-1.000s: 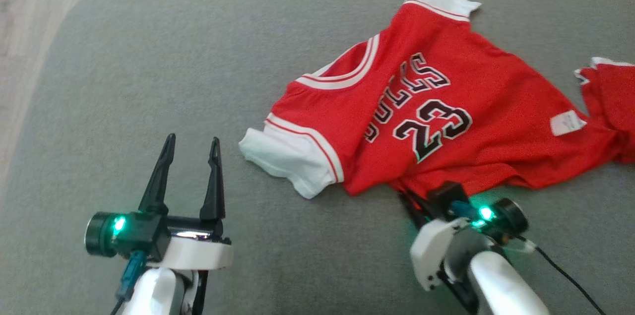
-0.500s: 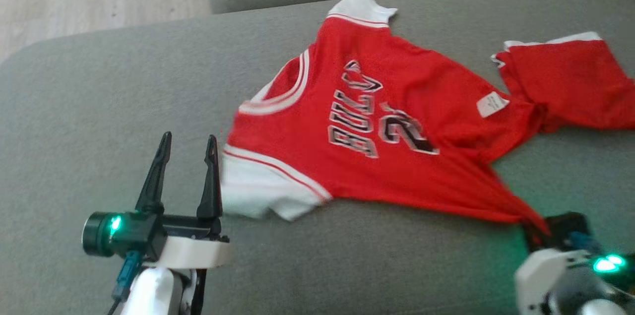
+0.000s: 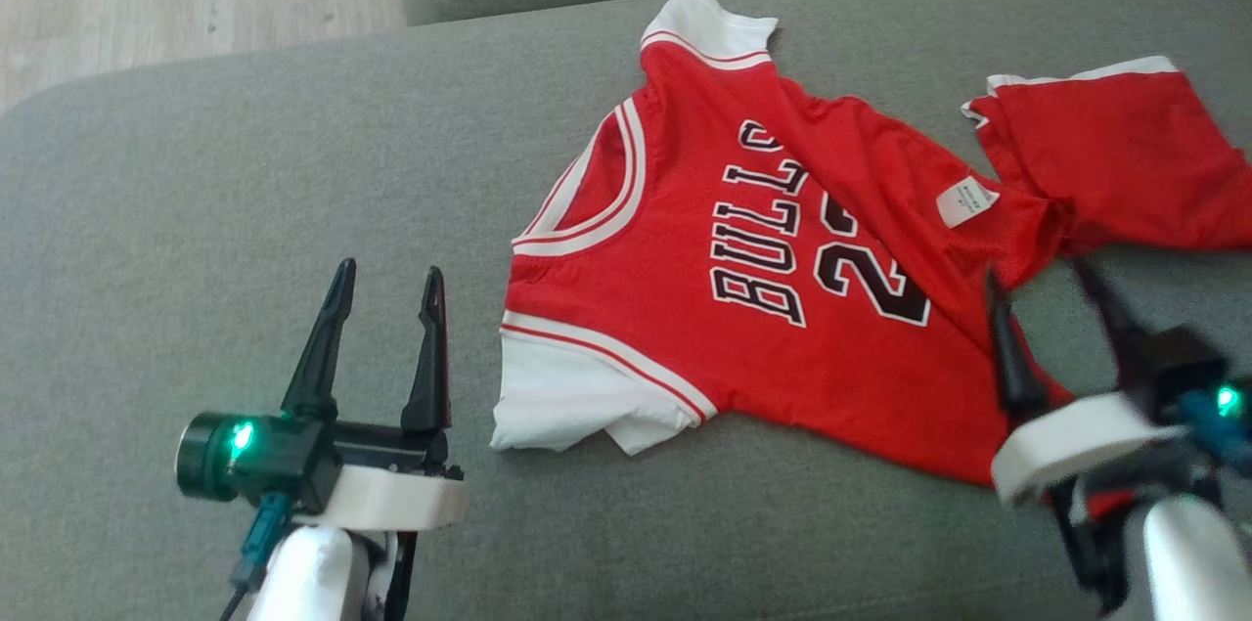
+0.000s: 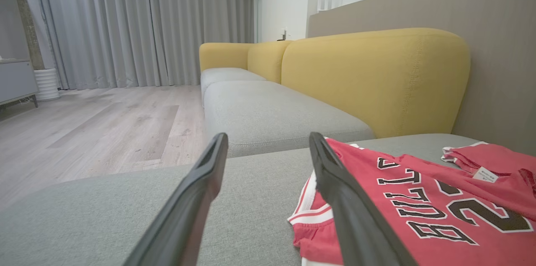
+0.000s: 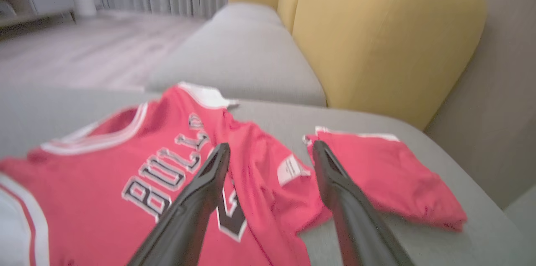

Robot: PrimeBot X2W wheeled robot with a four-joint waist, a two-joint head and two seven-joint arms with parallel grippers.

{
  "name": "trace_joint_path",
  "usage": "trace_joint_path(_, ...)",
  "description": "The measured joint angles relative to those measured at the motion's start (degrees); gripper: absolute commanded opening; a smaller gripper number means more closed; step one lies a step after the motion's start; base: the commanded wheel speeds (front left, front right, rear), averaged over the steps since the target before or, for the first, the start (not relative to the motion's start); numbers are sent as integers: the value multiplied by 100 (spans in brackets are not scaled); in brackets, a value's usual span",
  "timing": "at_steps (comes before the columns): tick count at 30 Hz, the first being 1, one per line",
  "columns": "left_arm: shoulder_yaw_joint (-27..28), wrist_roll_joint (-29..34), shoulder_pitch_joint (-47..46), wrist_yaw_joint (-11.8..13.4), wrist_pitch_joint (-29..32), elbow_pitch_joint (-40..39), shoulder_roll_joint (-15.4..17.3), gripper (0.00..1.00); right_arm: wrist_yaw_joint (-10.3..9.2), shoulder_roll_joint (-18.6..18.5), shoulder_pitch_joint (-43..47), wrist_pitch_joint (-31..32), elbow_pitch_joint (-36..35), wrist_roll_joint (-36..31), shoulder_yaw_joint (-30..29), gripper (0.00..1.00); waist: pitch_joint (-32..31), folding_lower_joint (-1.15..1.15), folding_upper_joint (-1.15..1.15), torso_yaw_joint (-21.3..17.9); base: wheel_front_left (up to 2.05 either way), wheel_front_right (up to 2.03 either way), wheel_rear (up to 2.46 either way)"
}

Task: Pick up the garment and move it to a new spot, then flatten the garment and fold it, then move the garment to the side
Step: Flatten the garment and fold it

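Lying on the seat: red sports jersey (image 3: 782, 308) with white sleeves (image 3: 567, 396), spread front-up on the grey fabric sofa cushion (image 3: 245, 210), its hem corner bunched at my right claw.
Right claw (image 3: 1037, 274): fingers spread wide, gripping nothing, poised over that corner.
Left claw (image 3: 388, 271): wide open, empty, near the closer sleeve.
Risk: a second red cloth piece (image 3: 1115, 152) lies against the jersey; smoothing that side could drag it along.
Writing: "BULLS" and a number starting 2; small white tag (image 3: 966, 203) unreadable.

Cushion (image 3: 245, 191) lies bare left of jersey (image 3: 763, 357); shorts (image 3: 1105, 152) crowd right.
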Motion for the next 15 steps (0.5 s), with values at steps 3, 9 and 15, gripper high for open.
trace_joint_path(3, 0, 49, -36, -51, 0, 33, 2, 100, 0, -5, -285, -602, 180, 630, -40, 100, 41, 0, 0, 54, 0, 0, 0)
trace_joint_path(9, -96, 208, -500, -330, 0, 444, 57, 100, 0, -4, -364, -1299, 626, 1095, 187, 100, 243, 0, 0, 70, 0, 0, 0)
trace_joint_path(15, -536, 288, -1575, -608, 548, 1255, 229, 100, 0, -4, -506, -1459, 731, 1099, 90, 100, 618, 1, 0, -118, 0, 0, 0)
